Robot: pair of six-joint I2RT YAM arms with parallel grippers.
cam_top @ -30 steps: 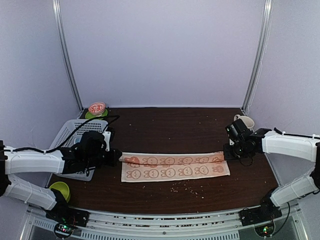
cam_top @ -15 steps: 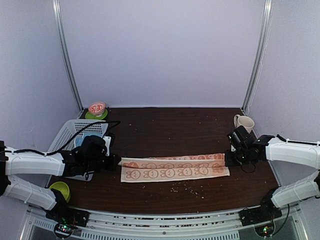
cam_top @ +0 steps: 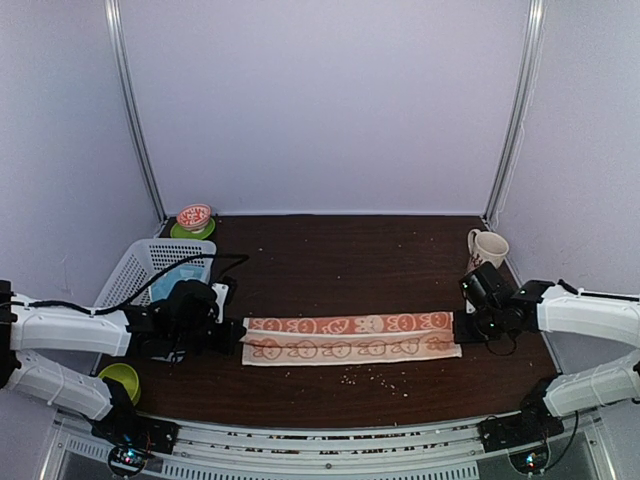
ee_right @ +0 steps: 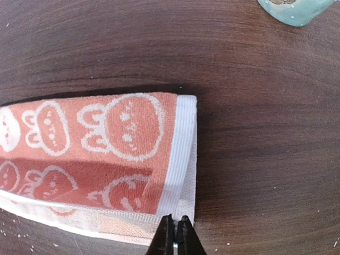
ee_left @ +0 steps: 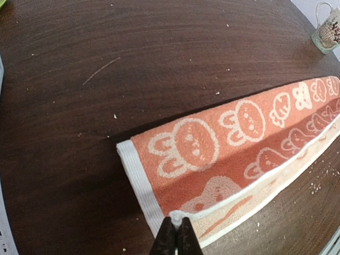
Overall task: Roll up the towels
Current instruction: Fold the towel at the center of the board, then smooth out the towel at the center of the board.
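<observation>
Dark desk (cam_top: 330, 250): rabbit towel (cam_top: 350, 337) is being folded lengthwise. Both jaws pinch its end corners; rolling comes later.

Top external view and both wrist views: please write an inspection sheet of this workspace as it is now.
Surface: dark brown wooden table, pale crumbs scattered near the front.
Job's things: cream towel with orange rabbit prints being folded lengthwise, one edge still held up; light blue cloth in white plastic basket.
Clutter: cream mug; green bowl at back; second green bowl.
Grippers: left gripper and right gripper each shut on a towel end corner.
Cables: black cable crosses the basket.
Surroundings: pale purple walls, metal posts.
</observation>
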